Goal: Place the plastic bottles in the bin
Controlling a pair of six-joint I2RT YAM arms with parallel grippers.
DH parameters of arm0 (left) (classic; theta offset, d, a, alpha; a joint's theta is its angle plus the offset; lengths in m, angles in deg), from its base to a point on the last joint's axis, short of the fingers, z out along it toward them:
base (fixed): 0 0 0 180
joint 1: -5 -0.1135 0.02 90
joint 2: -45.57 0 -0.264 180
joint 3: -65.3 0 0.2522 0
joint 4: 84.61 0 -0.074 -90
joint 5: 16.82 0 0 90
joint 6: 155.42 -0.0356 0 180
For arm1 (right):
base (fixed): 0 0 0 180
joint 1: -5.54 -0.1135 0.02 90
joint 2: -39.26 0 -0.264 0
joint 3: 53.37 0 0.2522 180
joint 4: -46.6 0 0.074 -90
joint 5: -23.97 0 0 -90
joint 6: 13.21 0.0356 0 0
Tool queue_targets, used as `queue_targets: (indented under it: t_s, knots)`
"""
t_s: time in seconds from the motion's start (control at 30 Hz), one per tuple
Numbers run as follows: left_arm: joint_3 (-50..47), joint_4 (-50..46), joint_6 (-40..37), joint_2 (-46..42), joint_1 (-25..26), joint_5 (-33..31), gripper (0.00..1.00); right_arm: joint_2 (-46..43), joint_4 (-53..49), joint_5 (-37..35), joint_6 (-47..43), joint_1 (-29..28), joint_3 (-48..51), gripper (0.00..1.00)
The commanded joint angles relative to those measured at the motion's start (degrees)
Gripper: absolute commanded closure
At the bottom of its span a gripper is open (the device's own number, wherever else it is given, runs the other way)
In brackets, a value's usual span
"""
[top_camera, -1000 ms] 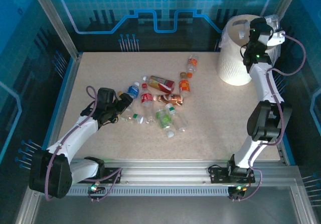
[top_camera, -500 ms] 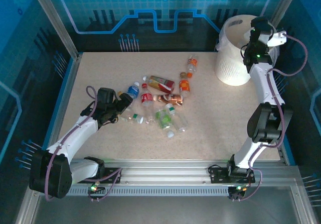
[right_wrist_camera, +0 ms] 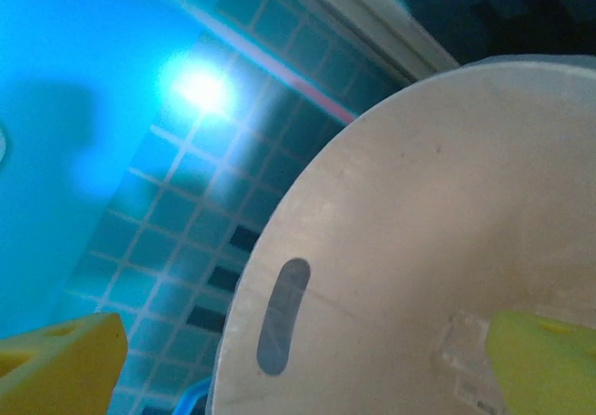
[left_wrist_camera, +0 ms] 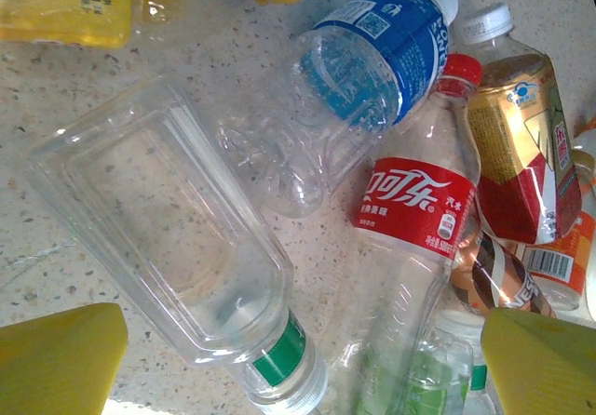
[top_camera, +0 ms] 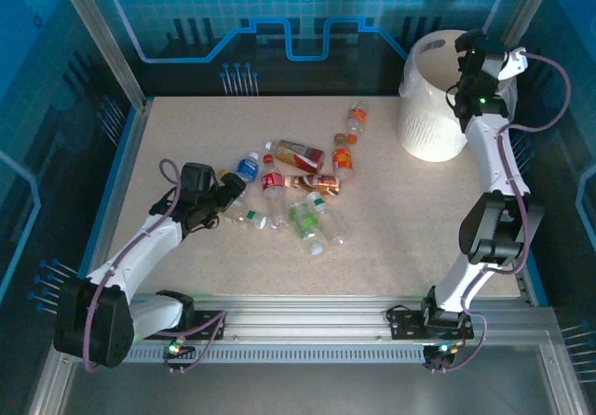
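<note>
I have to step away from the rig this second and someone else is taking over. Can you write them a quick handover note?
Left gripper: open, empty, low over a clear green-banded bottle.
Right gripper: open, empty, over the bin.
Plastic bottles: lying scattered mid-table, near the left gripper.
Done: a clear item lies inside the bin, probably a bottle; how many are in there I cannot tell.
Left: every bottle on the table must go in the bin.
</note>
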State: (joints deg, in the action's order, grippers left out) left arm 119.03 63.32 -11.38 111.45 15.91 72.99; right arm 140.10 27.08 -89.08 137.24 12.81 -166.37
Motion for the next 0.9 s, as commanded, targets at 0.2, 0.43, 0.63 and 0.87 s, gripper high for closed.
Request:
queue_targets:
  t_s: [0.2,0.43,0.63,0.87]
  knots:
    - [1.33,-5.62,-1.57,-2.62,-0.72,-5.77,0.01,-3.47,-4.62,8.05,-11.06,-2.53,-7.77,0.0]
    - [5.36,-12.89,-2.0,-3.22,-3.0,-11.07,0.01,-8.15,-8.97,14.26,-20.6,-5.08,-7.41,0.0]
    - [6.48,-17.38,1.07,-3.56,-7.38,-14.53,0.01,-15.45,-8.56,20.47,-27.02,-6.18,0.06,0.0]
    - [3.9,-17.0,10.15,-4.49,-13.15,-14.91,0.01,-23.48,-9.95,31.14,-34.17,-6.78,8.68,0.0]
